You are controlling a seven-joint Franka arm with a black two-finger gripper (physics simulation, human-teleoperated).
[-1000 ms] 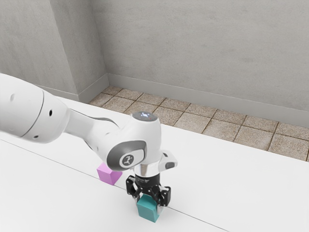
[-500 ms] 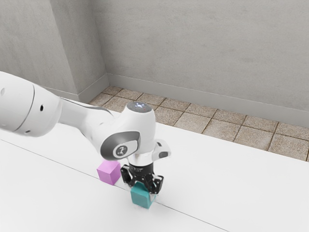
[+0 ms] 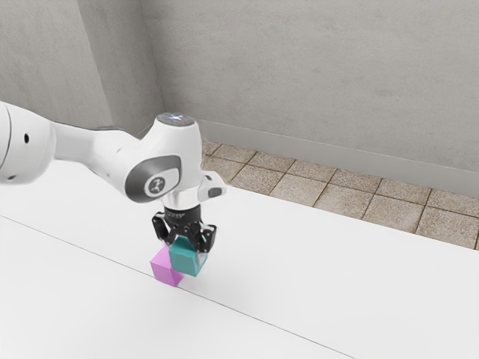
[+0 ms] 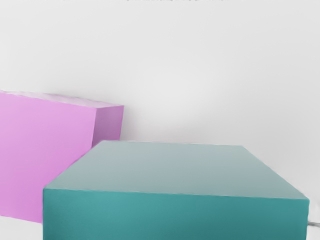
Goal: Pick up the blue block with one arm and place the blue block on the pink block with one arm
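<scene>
Blue block [image 3: 185, 260] hangs in claw [image 3: 186, 245], pink block [image 4: 45, 155] beside it.

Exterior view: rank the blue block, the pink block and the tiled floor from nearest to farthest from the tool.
1. blue block: gripped between the fingers of the tool.
2. pink block: just below, toward the exterior view's left.
3. tiled floor: far behind, toward the exterior view's right.

blue block [image 3: 187, 261] teal | pink block [image 3: 164, 268] magenta | claw [image 3: 185, 245] blk | table [image 3: 337, 284] white
</scene>
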